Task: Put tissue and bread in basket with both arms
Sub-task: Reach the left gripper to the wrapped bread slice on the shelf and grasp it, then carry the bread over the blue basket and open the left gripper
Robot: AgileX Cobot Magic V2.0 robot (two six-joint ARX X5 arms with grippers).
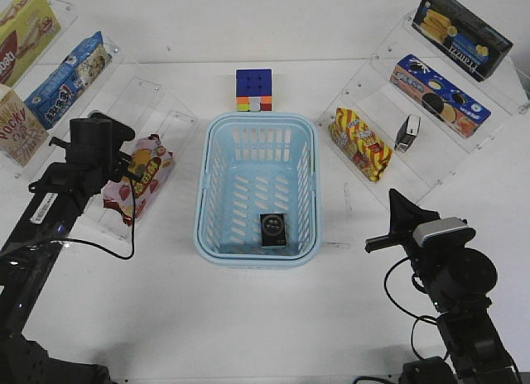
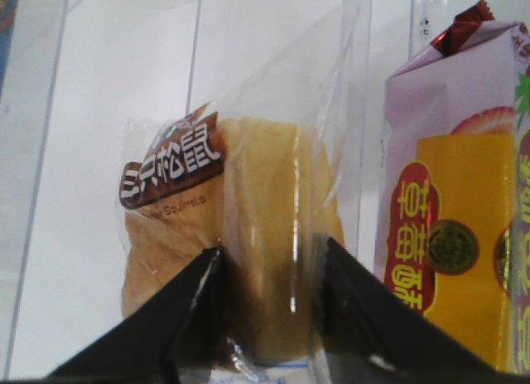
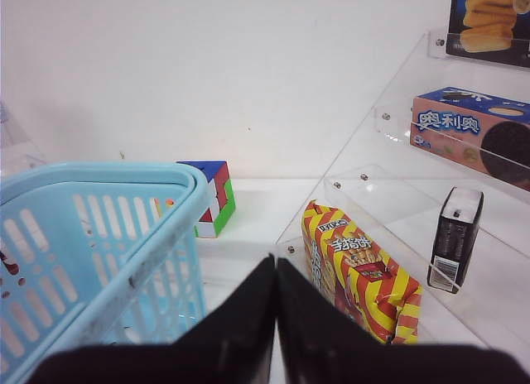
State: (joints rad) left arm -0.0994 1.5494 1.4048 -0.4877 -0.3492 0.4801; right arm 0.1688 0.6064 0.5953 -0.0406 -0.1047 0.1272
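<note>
The light-blue basket [image 1: 211, 165] stands mid-table, and its wall also shows in the right wrist view [image 3: 99, 235]. The black tissue pack [image 1: 273, 231] lies flat inside it at the near end. The bread [image 2: 248, 227], tan slices in clear wrapper with a dark label, sits on the left acrylic shelf. My left gripper [image 2: 273, 250] has a finger on each side of it, pressed against the wrapper. In the front view the left wrist [image 1: 98, 140] hides the bread. My right gripper [image 1: 396, 200] [image 3: 276, 260] is shut and empty, right of the basket.
A pink-red snack bag [image 1: 142, 175] [image 2: 464, 194] lies right beside the bread. A colour cube [image 1: 253, 90] stands behind the basket. The right shelves hold a red-yellow striped snack bag [image 1: 360, 144] [image 3: 360, 268], a small black pack [image 1: 407, 133] and cookie boxes [image 1: 439, 94].
</note>
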